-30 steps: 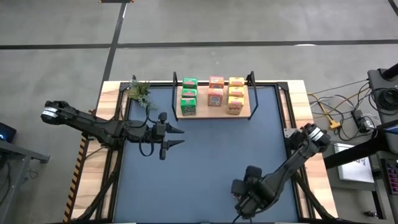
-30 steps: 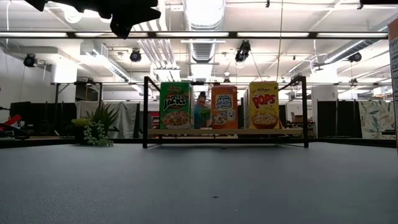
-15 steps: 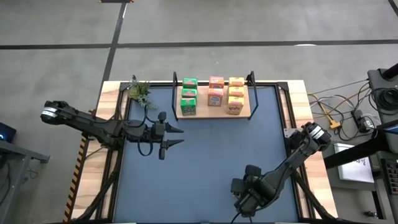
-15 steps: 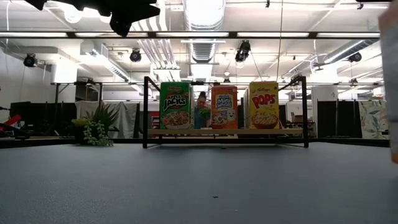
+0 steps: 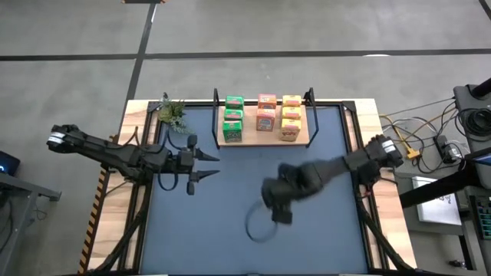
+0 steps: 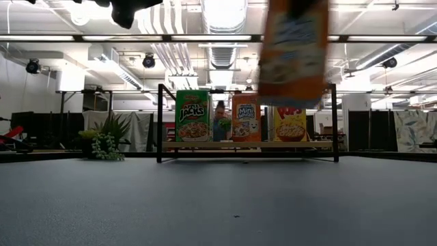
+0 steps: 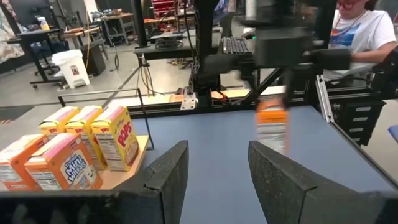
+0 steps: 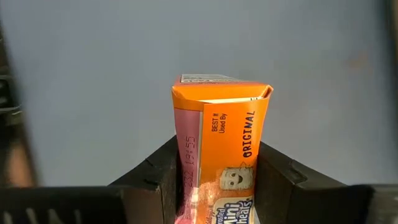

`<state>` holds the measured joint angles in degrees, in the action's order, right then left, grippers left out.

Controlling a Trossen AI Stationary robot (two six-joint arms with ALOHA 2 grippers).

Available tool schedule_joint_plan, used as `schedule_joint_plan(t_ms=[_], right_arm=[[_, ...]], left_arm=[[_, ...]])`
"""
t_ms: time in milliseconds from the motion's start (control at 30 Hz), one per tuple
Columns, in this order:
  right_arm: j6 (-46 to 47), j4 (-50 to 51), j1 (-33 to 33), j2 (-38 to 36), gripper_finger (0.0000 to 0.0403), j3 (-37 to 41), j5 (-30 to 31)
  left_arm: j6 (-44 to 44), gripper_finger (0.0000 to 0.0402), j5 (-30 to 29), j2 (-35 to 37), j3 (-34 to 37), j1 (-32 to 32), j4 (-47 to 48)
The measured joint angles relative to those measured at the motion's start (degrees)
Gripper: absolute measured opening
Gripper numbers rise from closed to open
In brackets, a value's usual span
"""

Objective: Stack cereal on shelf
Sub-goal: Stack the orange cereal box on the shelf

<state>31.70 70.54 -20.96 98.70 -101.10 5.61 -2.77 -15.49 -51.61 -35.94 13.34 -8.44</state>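
Right wrist view showed the right claw [image 8: 217, 186] pinching an orange cereal box [image 8: 221, 149] by its sides, lifted clear above the tabletop [image 5: 230, 222] for carrying toward the shelf [image 5: 298, 138], while the left claw [image 5: 209, 165] waited, spread, nearby.

You have open bench [image 5: 230, 207] in front of the shelf [image 5: 299, 139]. Its black posts [image 6: 160, 123] flank the boxes [image 5: 265, 117], and the left hand [image 5: 205, 165] hovers near its left end.
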Motion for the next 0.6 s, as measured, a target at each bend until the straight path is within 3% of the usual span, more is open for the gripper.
schedule_joint_plan(t_ms=[300, 433, 600], right_arm=[[-30.2, -0.9, 22.1, 0.0, 0.0143, -2.5, 0.6], [-38.5, -2.4, 30.2, 0.0, 0.0143, -2.0, 0.6], [-44.0, -5.4, 34.9, 0.1, 0.0143, -1.5, -0.8]], left_arm=[[-2.5, 0.015, 0.0, 1.1, 0.1, 0.0, 0.0], [-2.5, 0.015, 0.0, 1.2, 0.1, 0.0, 0.4], [-2.3, 0.015, 0.0, 1.2, 0.1, 0.0, 1.5]])
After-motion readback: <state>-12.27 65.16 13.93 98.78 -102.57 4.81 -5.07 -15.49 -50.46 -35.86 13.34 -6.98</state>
